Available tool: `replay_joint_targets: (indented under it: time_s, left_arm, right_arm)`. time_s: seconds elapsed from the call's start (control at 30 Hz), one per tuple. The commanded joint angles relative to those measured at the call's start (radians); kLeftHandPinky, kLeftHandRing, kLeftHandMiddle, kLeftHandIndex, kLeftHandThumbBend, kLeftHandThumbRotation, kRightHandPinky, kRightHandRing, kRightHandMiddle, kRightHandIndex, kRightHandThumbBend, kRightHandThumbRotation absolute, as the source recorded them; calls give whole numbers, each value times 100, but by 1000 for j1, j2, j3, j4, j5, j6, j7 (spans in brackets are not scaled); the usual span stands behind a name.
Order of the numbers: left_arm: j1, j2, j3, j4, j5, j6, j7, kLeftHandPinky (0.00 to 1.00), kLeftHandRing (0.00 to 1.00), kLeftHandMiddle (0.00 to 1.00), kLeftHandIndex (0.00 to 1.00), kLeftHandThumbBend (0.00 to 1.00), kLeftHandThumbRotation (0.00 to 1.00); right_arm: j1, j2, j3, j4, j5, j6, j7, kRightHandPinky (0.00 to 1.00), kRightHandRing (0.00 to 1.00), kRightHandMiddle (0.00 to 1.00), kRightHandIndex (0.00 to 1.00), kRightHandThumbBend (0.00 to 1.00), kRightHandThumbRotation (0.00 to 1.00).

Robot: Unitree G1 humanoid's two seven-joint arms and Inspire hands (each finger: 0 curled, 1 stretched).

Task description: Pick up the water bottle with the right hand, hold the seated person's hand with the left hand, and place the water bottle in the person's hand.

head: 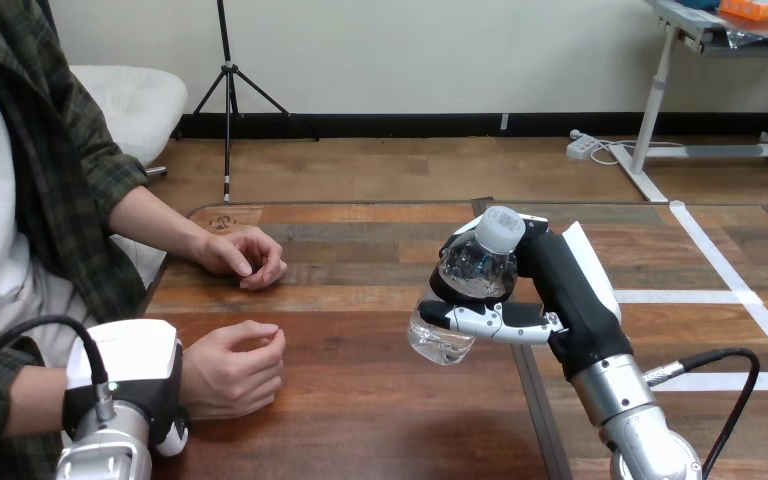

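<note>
A clear water bottle (465, 290) with a white cap hangs tilted above the middle of the table, my right hand (550, 290) shut on it with fingers and thumb curled round its body. At the lower left my left hand (135, 385) lies against the wrist of the person's nearer hand (232, 365), which rests loosely curled on the table; my fingers are hidden behind the white back shell. The person's farther hand (243, 254) rests on the table beyond it, also loosely curled.
The wooden table (360, 400) runs across the view, with a seam right of centre and white tape lines (750, 300) on its right part. The person sits at the left side.
</note>
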Motion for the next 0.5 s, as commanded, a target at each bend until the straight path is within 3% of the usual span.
replay_joint_targets:
  time_s: [0.0,0.3,0.47]
  left_arm:
    - [24,10,-42,44,4,9,-69,72,76,78,75,79,0]
    - [27,18,-51,39,14,13,-96,69,73,76,74,80,0]
    - [35,17,-48,38,16,14,-85,65,71,74,73,79,0]
  right_arm:
    - [-86,-18,-21,-60,16,-8,-10,35,39,44,45,73,0]
    - [-87,-21,-19,-61,17,-8,-8,35,39,44,45,73,0]
    - [-88,-23,-17,-63,18,-9,-8,36,39,44,45,73,0]
